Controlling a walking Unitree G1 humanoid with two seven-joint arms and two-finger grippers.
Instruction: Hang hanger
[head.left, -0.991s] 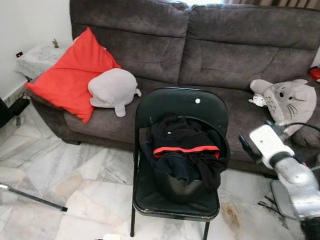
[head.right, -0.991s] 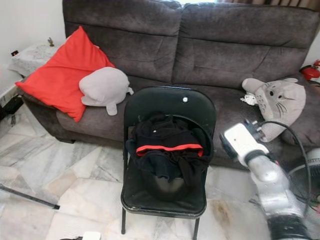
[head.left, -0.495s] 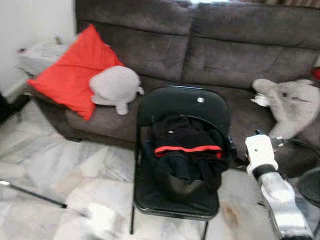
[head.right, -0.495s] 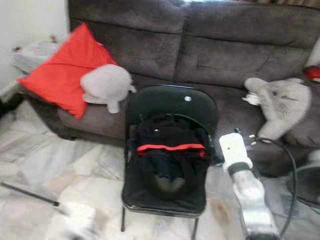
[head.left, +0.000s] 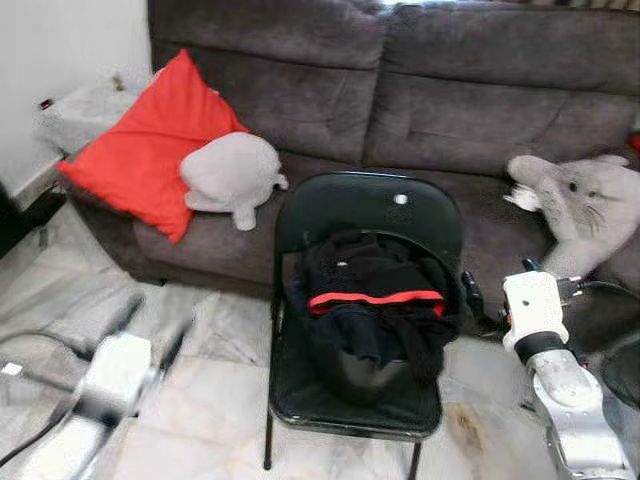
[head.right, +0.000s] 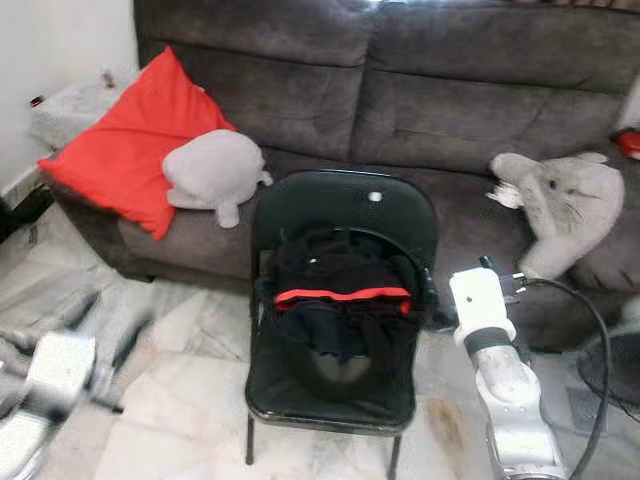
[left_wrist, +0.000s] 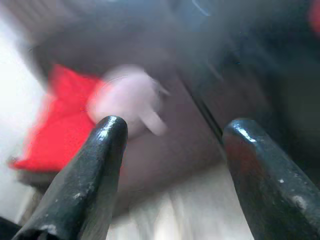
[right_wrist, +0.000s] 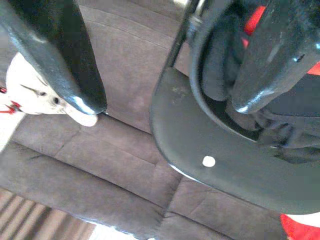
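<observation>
A black folding chair stands in front of the sofa. On its seat sits a black basket heaped with dark clothes with a red stripe. My right gripper is open, level with the basket at the chair's right edge. In the right wrist view the gripper has one finger over the clothes in the basket, the other finger over the sofa. My left gripper is low on the left above the floor, blurred. The left wrist view shows this gripper open, facing the sofa.
A dark grey sofa carries a red cushion, a grey seal plush and a grey cat-like plush. A small covered side table stands at the left. Cables trail on the right. The floor is marble tile.
My left arm has risen into view at the lower left, in motion blur. My right gripper has turned a little beside the chair's right edge.
</observation>
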